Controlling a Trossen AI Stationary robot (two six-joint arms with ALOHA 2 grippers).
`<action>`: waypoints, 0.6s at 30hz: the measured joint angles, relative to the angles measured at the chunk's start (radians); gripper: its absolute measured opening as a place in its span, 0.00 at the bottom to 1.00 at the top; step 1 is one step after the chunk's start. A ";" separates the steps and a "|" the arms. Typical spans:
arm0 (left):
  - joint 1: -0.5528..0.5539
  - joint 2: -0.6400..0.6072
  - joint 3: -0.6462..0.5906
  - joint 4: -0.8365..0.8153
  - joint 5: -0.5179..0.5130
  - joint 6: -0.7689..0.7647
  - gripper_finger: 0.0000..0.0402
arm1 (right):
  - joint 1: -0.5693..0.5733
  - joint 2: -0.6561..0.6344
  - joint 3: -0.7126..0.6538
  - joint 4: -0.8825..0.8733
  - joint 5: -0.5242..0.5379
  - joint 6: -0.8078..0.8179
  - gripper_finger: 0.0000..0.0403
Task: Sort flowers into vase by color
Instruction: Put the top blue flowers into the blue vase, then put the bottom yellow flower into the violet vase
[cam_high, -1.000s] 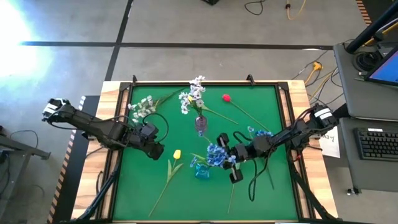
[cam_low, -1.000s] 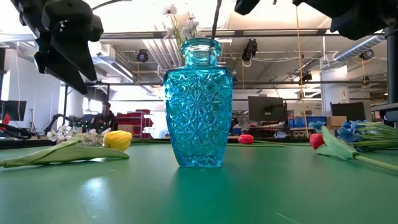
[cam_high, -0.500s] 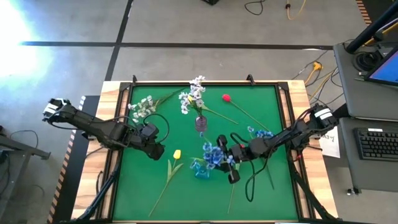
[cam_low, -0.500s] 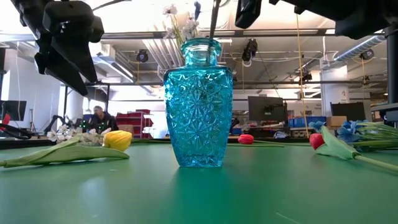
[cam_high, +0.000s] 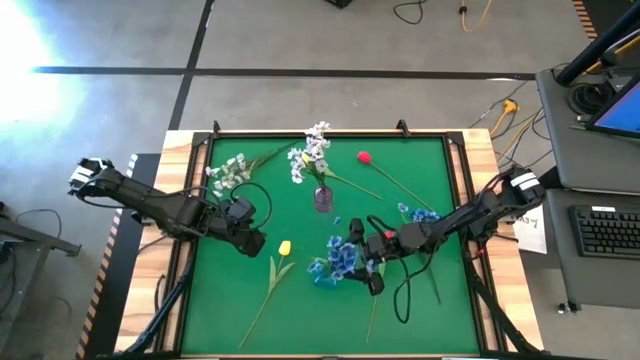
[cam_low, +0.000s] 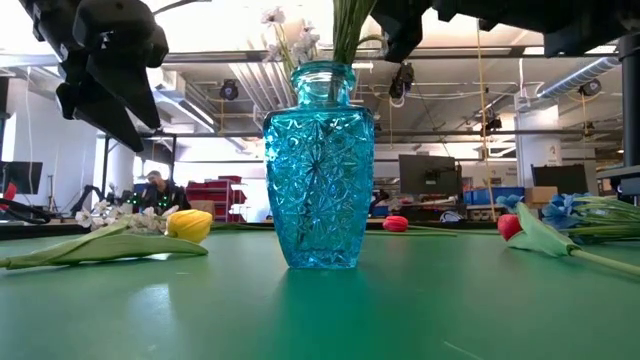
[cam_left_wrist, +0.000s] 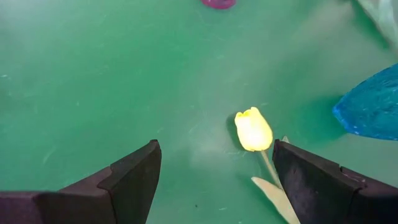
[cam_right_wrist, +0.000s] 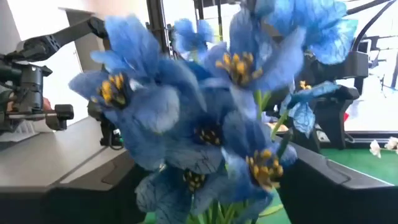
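My right gripper (cam_high: 366, 262) is opening around a bunch of blue clustered blooms (cam_high: 340, 256) over the blue glass vase (cam_high: 322, 274). In the low view its green stems (cam_low: 345, 30) reach down into the vase's neck (cam_low: 322, 75). The blooms fill the right wrist view (cam_right_wrist: 211, 118). My left gripper (cam_high: 247, 238) is open and empty above the mat, left of a yellow tulip (cam_high: 284, 247) that lies flat; the tulip shows between its fingers (cam_left_wrist: 253, 129). White blossoms (cam_high: 310, 158) stand in a small purple vase (cam_high: 323, 198). My right gripper is letting go of the blue bunch's stems, below the blooms (cam_right_wrist: 217, 211), between its two fingers. The fingers come level from the table's right side. The blooms hide the exact place of contact. The bunch stands nearly upright, blooms up, stem ends inside the blue vase's neck (cam_low: 340, 60).
A red tulip (cam_high: 364, 157) lies at the far middle of the mat, another blue flower (cam_high: 406, 212) at the right and a white spray (cam_high: 228, 172) at the far left. Long green stems cross the mat's right half. Bare mat (cam_high: 230, 310) lies at the near left.
My right gripper has come down a little with the blue bunch, lowering its stems into the blue vase, and is now opening. More of the green stems now stand in the vase's neck.
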 joint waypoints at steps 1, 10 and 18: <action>0.000 0.000 0.000 0.006 0.000 0.000 0.74 | 0.000 -0.016 0.000 -0.029 0.000 0.000 0.71; 0.000 0.018 0.000 0.023 0.012 0.000 0.74 | 0.000 -0.216 0.000 -0.350 0.000 0.086 0.81; -0.045 0.053 0.000 0.026 0.172 0.020 0.74 | 0.000 -0.354 0.000 -0.522 0.002 0.108 0.82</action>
